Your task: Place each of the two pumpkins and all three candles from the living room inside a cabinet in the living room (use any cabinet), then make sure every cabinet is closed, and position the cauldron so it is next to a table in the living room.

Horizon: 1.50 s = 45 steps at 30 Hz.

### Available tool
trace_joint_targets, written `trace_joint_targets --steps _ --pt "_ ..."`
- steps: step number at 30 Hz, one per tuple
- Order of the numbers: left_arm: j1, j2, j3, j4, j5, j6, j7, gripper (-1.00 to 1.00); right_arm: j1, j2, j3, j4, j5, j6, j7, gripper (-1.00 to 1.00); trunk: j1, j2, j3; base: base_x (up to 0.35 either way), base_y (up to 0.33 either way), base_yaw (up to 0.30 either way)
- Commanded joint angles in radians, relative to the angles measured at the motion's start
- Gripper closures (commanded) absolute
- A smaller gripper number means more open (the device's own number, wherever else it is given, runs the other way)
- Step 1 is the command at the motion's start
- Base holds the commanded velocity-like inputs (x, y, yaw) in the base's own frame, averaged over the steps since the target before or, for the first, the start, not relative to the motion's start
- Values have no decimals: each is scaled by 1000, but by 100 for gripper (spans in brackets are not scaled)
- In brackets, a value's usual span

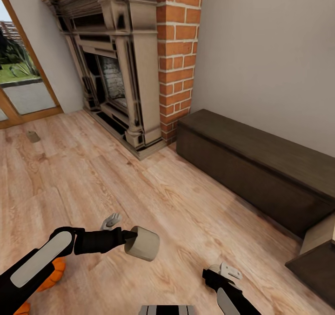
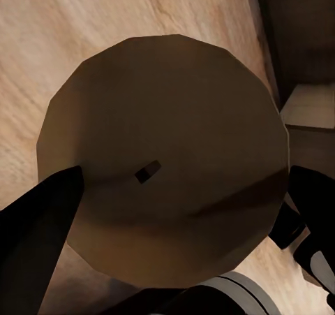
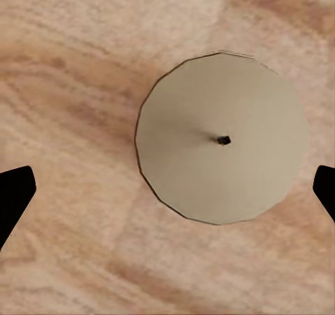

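L gripper (image 1: pixel 132 236) pinches a cream candle (image 1: pixel 143 243) side-on above the wood floor (image 1: pixel 153 198); fingers (image 2: pixel 42 221) flank its wick end. R gripper (image 1: pixel 222 272) is spread wide over a 2nd candle (image 3: pixel 222 138) standing on the floor, no contact. Cabinet (image 1: pixel 260 170) by the wall, a drawer open. Pumpkin (image 1: pixel 55 273) under L arm.

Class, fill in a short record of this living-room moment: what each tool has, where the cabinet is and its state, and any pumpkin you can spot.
Left tool: shut on a cream candle
Right tool: open, above a second candle on the floor
Cabinet: against the wall beside the brick fireplace, a drawer open
Pumpkin: on the floor, partly hidden under the left arm
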Motion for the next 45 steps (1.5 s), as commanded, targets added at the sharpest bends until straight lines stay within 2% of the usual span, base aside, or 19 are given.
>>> trace_joint_targets --steps 1,23,29,31,33,37,45 --pt "-1 1 -2 -1 12 -1 9 100 0 -1 5 -2 -6 4 -8 -100 0 0 -1 124 -113 0" --pt "-1 0 -2 -1 12 -1 8 100 0 1 5 -2 -6 4 -8 -100 0 0 -1 18 -66 0" --pt "-1 1 0 -3 15 1 7 100 0 1 7 -2 -4 1 -7 -100 3 -2 -24 0 0 0" --pt "-1 2 0 -4 27 1 6 100 0 1 7 -2 -4 0 -7 -100 3 -2 -24 0 0 0" --pt "-1 2 0 -9 58 10 4 100 0 1 7 -2 -4 -1 -7 -100 3 -2 -24 0 0 0" --pt "-1 3 4 -24 106 73 -2 100 -1 1 7 -2 -4 -1 -7 -100 4 -2 -36 0 0 0" --pt "-1 3 20 -26 117 100 -7 100 -1 1 15 -2 -2 -4 -7 -100 8 -4 -67 0 0 0"
